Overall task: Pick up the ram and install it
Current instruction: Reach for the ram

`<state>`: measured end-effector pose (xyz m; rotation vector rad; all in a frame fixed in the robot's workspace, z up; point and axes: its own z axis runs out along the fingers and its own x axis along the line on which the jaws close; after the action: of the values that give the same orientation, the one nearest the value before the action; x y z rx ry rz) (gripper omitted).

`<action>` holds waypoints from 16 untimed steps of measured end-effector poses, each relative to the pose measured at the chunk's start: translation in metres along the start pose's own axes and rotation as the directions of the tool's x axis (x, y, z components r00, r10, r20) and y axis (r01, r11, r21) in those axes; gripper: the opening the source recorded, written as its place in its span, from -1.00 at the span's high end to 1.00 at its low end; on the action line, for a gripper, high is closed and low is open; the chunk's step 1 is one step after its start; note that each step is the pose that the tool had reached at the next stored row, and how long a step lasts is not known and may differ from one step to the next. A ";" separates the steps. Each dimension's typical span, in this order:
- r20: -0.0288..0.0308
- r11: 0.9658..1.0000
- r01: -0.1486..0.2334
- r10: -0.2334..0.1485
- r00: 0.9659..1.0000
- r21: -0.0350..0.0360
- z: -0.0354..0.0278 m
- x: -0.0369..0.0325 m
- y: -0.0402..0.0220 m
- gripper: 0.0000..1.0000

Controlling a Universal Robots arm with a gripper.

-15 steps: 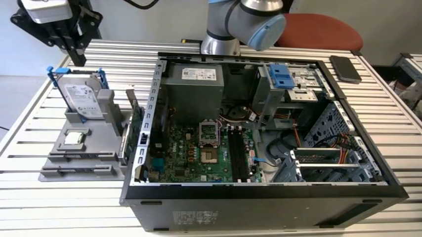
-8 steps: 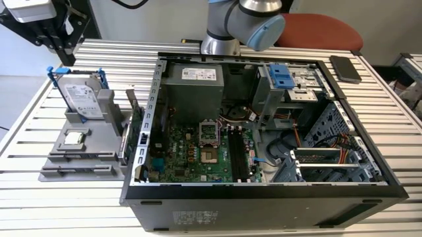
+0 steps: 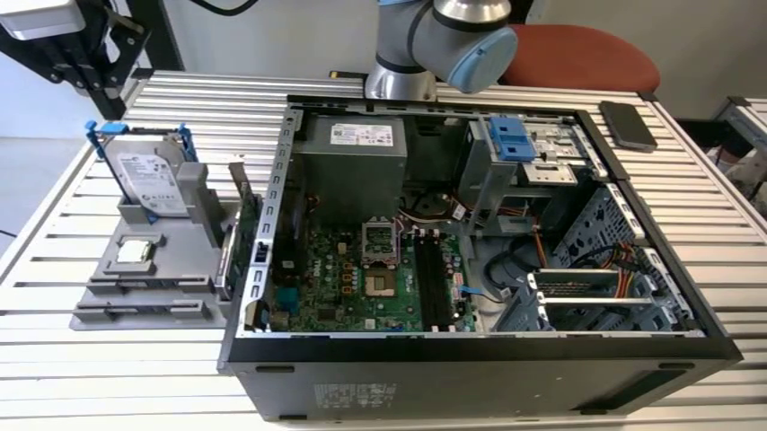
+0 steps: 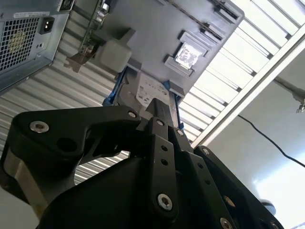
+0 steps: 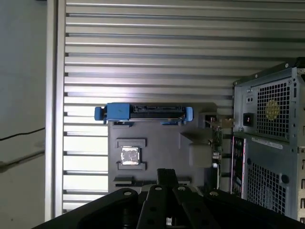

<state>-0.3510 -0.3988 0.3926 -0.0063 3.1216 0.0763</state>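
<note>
Exterior view, from its left: one flat grey plastic holder (image 3: pixel 135 312) on the ribbed metal worktop (image 3: pixel 72 382), bearing one upright silver hard drive in a blue frame (image 3: pixel 150 180) and one small square shiny chip (image 3: pixel 136 250); one open black tower case (image 3: pixel 480 370) with one green motherboard (image 3: pixel 348 280); one flat dark phone (image 3: pixel 627 124). First wrist view: black jointed claw (image 5: pixel 167 173) drawn together over the holder. Whereabouts of slim dark ram stick: cannot tell.

A robotics lab: a robot arm (image 3: pixel 444 36) over a slatted metal bench (image 3: pixel 701 211) bearing an opened computer (image 3: pixel 480 364).
</note>
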 end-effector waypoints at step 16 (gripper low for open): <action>0.000 1.000 0.000 0.000 1.000 -0.001 0.0000 0.0001 0.0001 1.00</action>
<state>-0.3512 -0.3987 0.3926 -0.0062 3.1218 0.0771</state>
